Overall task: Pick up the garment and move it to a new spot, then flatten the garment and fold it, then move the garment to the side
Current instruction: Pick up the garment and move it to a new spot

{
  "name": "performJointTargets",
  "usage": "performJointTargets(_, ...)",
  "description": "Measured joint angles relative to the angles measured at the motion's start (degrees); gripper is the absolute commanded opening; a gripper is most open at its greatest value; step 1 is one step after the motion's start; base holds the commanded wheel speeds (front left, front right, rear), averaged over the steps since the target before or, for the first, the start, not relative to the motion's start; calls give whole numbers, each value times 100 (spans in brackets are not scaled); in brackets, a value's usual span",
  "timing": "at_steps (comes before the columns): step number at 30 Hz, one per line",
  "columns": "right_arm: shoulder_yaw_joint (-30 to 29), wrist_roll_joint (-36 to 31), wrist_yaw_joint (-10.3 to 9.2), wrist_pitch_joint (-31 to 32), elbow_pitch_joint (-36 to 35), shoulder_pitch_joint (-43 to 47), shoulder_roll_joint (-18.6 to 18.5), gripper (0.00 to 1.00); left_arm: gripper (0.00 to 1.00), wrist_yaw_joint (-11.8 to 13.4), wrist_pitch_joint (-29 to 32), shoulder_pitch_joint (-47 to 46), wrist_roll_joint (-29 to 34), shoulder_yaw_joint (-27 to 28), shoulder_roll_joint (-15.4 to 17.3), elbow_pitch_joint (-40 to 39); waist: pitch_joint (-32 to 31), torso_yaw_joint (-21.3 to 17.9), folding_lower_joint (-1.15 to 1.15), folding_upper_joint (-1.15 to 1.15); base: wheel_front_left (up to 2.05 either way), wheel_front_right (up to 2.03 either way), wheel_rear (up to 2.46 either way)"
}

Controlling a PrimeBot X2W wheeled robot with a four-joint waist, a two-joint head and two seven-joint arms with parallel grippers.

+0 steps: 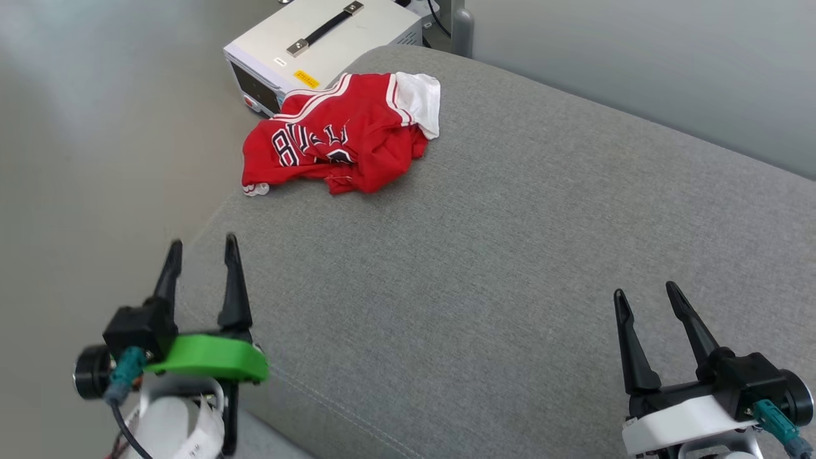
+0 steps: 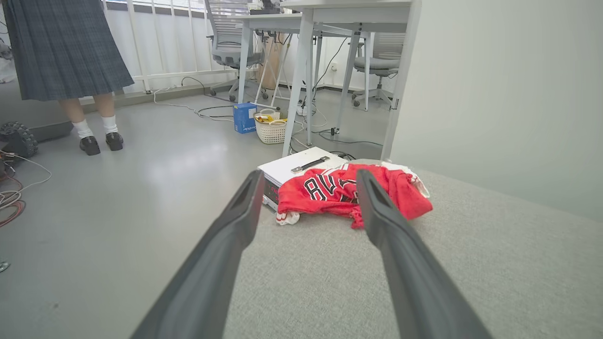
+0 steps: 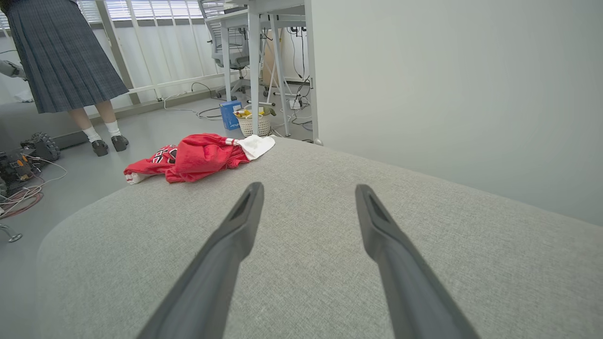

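**Crumpled red garment at far-left edge of grey cushion; both grippers spread, empty**

Head view: the garment [image 1: 344, 137] sits at 11 o'clock. It is soft red fabric bunched in a heap, with a white sleeve at its 2 o'clock and creased black lettering outlined in white. It lies on the woven grey cushion [image 1: 484, 255], right at the cushion's rounded far-left edge. A white boxy case [image 1: 331, 38] with a dark strap handle stands just beyond the garment at 12 o'clock. The left gripper [image 1: 203, 242] is at 8 o'clock, by the cushion's left edge. The right gripper [image 1: 645, 291] is at 4 o'clock, over the cushion. Both have their jaws spread with nothing between them. A wide bare stretch of cushion separates the grippers from the garment.

Left wrist view: the two dark tapered fingers frame the garment at 12 o'clock, well apart from it. A white lattice basket [image 2: 270, 132] at 11 o'clock on the smooth grey floor [image 2: 141, 188] holds yellow items. A blue box [image 2: 244, 117] stands just beside the basket. A person [image 2: 66, 52] in a pleated skirt stands at 10 o'clock.

Right wrist view: the garment is at 10 o'clock near the cushion's rim, and a plain wall [image 3: 447, 84] fills 1 to 3 o'clock.
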Motion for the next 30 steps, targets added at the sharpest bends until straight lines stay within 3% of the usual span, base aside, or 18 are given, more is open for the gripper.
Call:
performJointTargets(8,47,-389,0,0,-169,-369,3,100,100,-457,-1,-1680,-35,795,472,412,379,-330,0,0,0,0,0)
performJointTargets(16,58,-762,0,-22,-498,-826,-27,100,100,-584,-1,-3350,-423,1046,1085,1065,1008,-678,1,0,0,0,0)
performJointTargets(17,69,-791,0,-25,-645,-1015,-93,100,100,-587,-1,-3875,-605,719,1436,1406,1288,-814,2,0,0,0,0)
performJointTargets(23,134,-831,0,-25,-813,-1263,-148,100,100,-599,157,-4808,-1584,-200,2190,2356,1773,-1080,2,0,0,0,0)
performJointTargets(27,156,-857,0,-24,-917,-1343,-163,100,100,-600,1092,-5136,-2310,-977,2640,2662,2014,-1291,2,0,0,0,0)
performJointTargets(28,143,-880,0,-25,-992,-1385,-175,100,100,-600,1952,-5324,-2776,-1433,2893,2751,2166,-1431,2,0,0,0,0)
performJointTargets(30,153,-906,0,-25,-1026,-1395,-179,100,100,-600,2647,-5416,-3118,-1684,3031,2816,2255,-1513,2,0,0,0,0)
